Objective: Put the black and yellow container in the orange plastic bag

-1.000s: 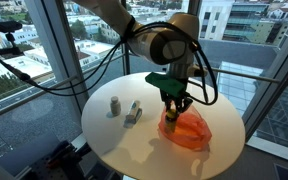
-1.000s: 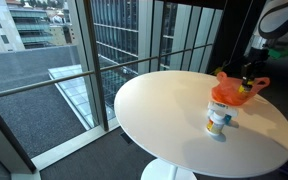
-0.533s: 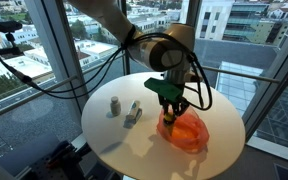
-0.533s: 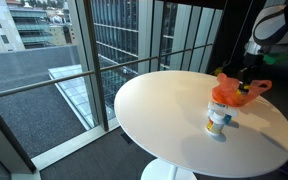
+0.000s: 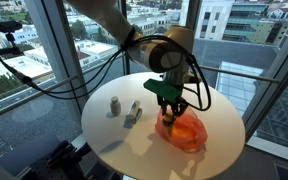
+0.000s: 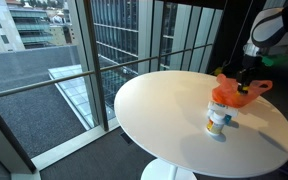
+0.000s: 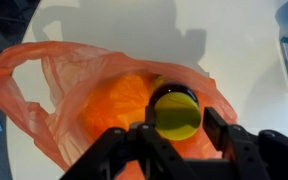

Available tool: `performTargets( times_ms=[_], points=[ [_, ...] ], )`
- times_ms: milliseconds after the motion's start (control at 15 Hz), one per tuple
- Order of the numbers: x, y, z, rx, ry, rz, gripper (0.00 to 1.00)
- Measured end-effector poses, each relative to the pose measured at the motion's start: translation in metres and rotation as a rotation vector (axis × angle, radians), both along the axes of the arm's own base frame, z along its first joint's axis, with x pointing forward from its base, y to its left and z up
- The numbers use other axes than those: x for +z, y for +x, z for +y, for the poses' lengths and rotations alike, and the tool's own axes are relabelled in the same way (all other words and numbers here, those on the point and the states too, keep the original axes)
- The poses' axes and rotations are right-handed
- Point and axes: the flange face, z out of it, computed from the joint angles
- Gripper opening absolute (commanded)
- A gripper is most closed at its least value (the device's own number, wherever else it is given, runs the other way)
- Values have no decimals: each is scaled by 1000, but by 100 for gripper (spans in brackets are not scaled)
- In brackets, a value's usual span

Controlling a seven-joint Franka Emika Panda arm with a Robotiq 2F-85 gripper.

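Black and yellow container: round, flat yellow top face with a black rim, seen end-on in the wrist view. It sits inside the open orange plastic bag, toward 4 o'clock of the bag's middle, between the fingers of the claw; contact not resolvable.

Bag: thin, translucent, crumpled, with a handle loop at 10 o'clock. In an exterior view the bag lies at about 4 o'clock on the round white tabletop.
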Motion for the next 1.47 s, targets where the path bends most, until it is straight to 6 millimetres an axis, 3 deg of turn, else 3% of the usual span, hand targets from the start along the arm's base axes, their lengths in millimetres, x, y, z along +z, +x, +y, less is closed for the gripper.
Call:
performTargets(
  times_ms=[133,667,1067,1467],
  points=[
    [1,1,2,13,1,-2,99],
    [35,-6,26,129,13,-24,100],
    [69,-41,58,220,14,52,100],
    [103,-73,106,227,7,24,100]
  ],
)
